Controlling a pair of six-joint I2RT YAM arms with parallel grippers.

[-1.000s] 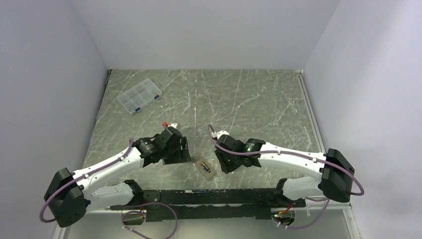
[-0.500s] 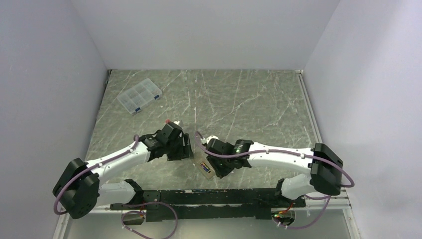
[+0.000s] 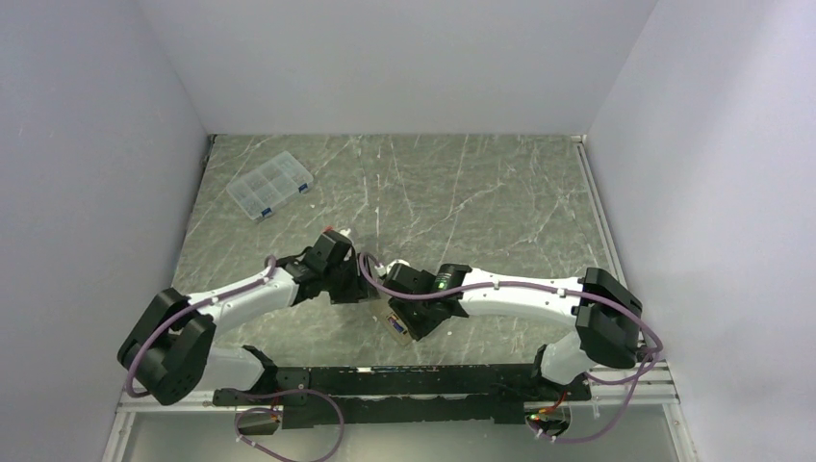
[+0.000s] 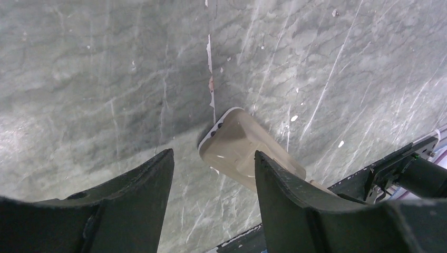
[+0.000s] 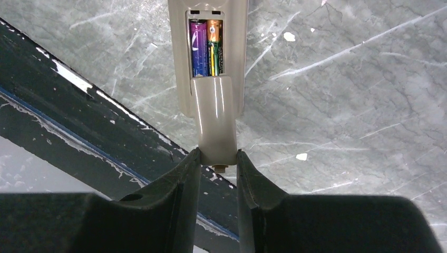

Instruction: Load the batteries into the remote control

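Remote control (image 5: pixel 179 79) lies back-up on the counter (image 5: pixel 342 79), near edge, centre. Both batteries (image 5: pixel 206 48) sit in the bay. Your right pincer (image 5: pixel 217 155) pinches the cover (image 5: pixel 214 113), which is half on. Slide it straight along the body, flat, no twist. Left pincer (image 4: pixel 213 155) hangs wide at the remote's far end. Brace there, don't squeeze.

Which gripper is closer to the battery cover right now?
Right. The right gripper pinches the battery cover between its fingers; the left gripper stands open by the remote control, away from the cover.
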